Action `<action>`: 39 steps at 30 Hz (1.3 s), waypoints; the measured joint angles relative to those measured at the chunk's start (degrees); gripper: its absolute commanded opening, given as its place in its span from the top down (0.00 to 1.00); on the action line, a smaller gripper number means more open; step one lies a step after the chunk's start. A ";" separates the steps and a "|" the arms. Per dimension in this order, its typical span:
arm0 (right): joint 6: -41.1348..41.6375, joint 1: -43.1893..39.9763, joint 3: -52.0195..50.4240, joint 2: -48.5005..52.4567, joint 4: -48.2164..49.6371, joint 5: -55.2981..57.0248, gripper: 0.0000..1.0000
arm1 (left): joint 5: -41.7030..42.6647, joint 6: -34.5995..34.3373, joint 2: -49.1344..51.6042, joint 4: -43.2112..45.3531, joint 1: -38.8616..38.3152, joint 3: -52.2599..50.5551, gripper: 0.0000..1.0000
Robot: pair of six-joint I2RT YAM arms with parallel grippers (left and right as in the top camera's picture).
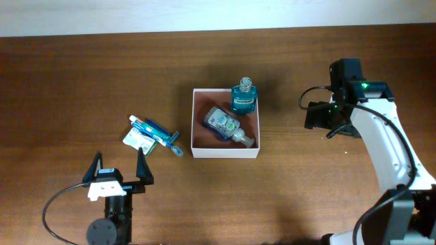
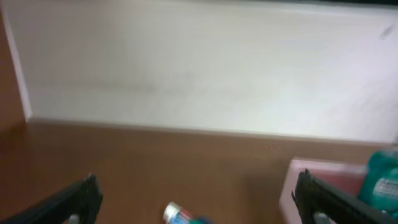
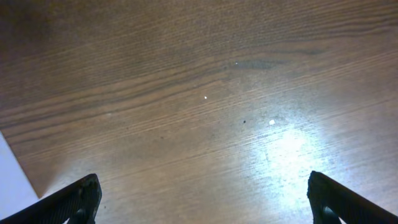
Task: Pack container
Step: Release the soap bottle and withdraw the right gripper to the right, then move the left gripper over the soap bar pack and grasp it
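The container [image 1: 197,122], a shallow square box with white walls and a reddish-brown inside, sits mid-table. A teal bottle [image 1: 243,96] stands in its far right corner and a clear pump bottle [image 1: 225,125] lies across its floor. A toothpaste tube [image 1: 146,134] and a blue toothbrush [image 1: 165,136] lie on the table left of it. My left gripper [image 1: 120,168] is open and empty, near the front edge below the tube; its wrist view shows the tube's cap [image 2: 177,213], the container's corner [image 2: 292,180] and the teal bottle [image 2: 380,180]. My right gripper [image 1: 319,116] is open and empty, right of the container.
The wooden table [image 1: 306,197] runs to a white wall [image 1: 204,13] at the back. The right wrist view shows only wood grain [image 3: 205,99] with a glare patch and a white sliver at the left edge.
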 measured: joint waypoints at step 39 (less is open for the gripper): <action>-0.02 0.00 0.00 1.09 0.04 -0.02 0.01 | 6.45 -9.09 45.48 -25.18 0.00 35.54 0.01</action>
